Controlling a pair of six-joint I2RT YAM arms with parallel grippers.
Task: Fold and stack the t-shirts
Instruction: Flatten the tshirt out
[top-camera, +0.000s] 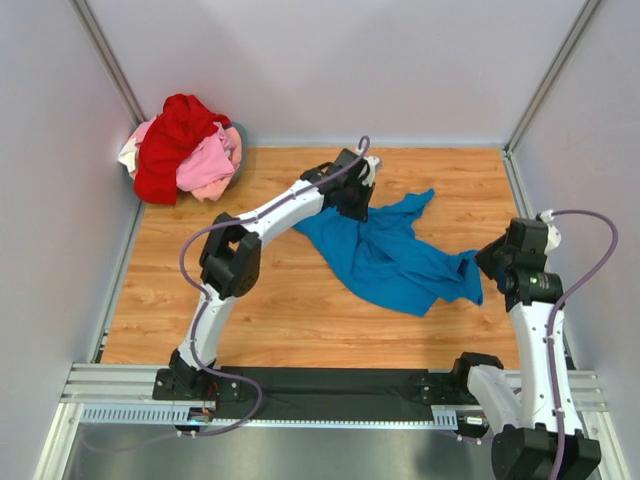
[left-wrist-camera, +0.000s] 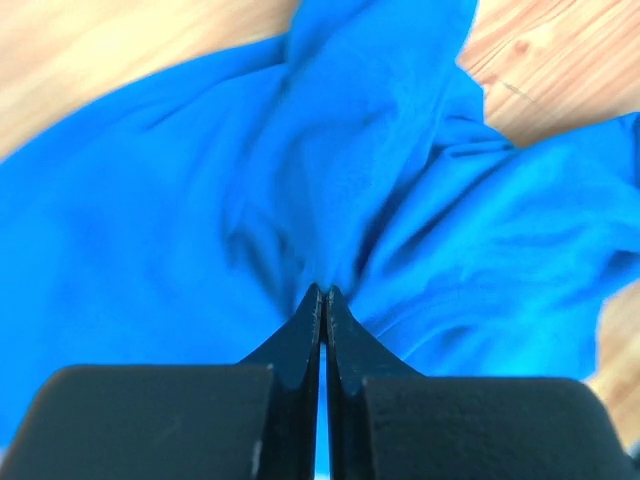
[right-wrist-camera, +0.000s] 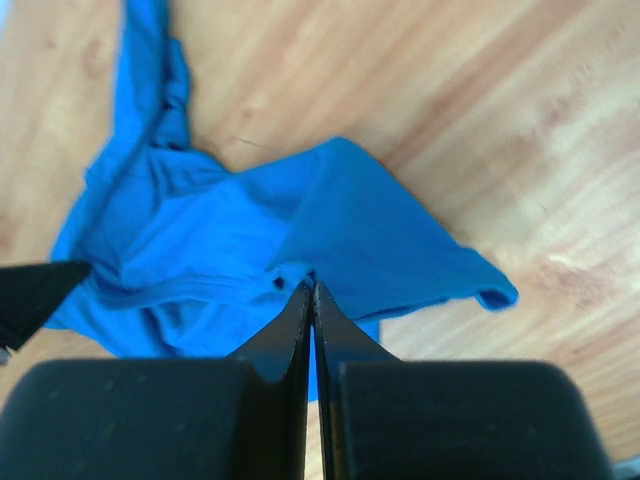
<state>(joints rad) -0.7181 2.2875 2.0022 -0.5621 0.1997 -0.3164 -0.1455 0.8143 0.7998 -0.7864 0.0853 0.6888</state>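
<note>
both grippers (left-wrist-camera: 323, 291) (right-wrist-camera: 310, 288) tight on blue t-shirt (top-camera: 392, 262)

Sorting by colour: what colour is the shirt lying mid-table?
The shirt is bright blue; top view shows it best.

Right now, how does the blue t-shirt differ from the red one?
The blue t-shirt lies loosely spread, alone, in the middle of the table. The red t-shirt is bunched on a pink t-shirt in the far left corner. The left claw and the right claw are each shut on the blue t-shirt; no claw touches the red t-shirt. Both are plain and not yet folded.
</note>
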